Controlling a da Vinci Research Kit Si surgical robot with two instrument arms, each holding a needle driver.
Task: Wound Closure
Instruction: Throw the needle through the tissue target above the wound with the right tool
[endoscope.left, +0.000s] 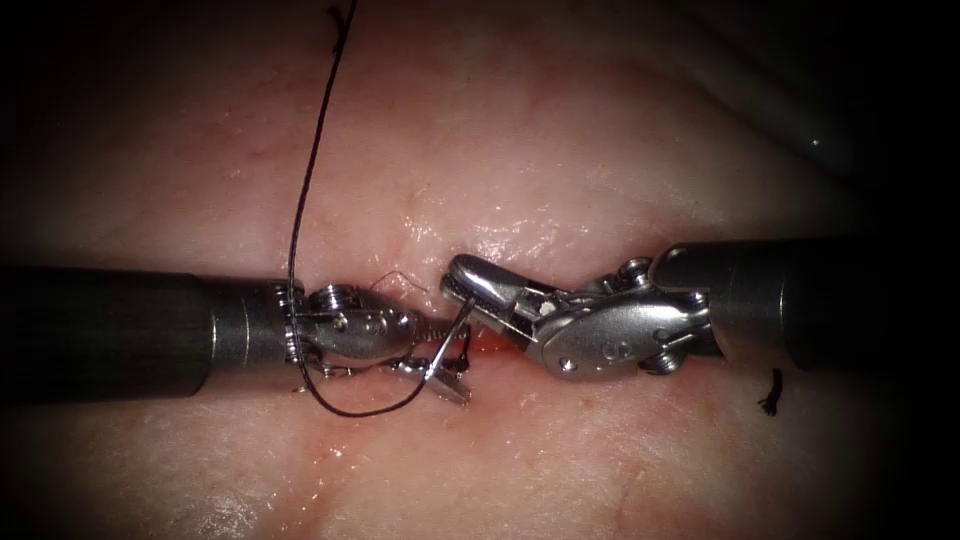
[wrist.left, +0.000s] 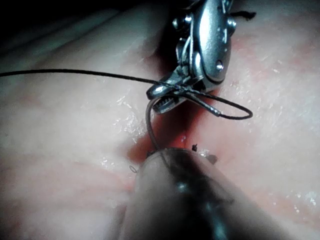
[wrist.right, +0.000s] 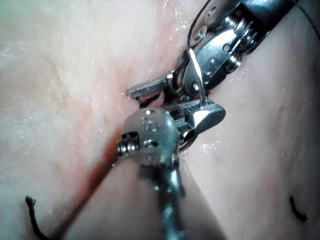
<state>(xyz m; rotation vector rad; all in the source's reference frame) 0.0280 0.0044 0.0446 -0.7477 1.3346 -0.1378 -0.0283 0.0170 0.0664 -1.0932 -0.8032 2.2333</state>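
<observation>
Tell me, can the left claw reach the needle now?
Probably yes: the left claw is open, empty, with the needle above its jaws over the cut. The right claw grips the needle toward its thread end. Whether its tip is in the tissue is unclear.

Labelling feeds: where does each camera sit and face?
Endoscope: above and in front, facing the cut in the pink tissue; left steel tool and right steel tool meet there.
Left wrist: looks along its shaft at the right tool.
Right wrist: looks along its tool at the left tool.
Shared: the right tool's jaws shut on the curved steel needle.
</observation>
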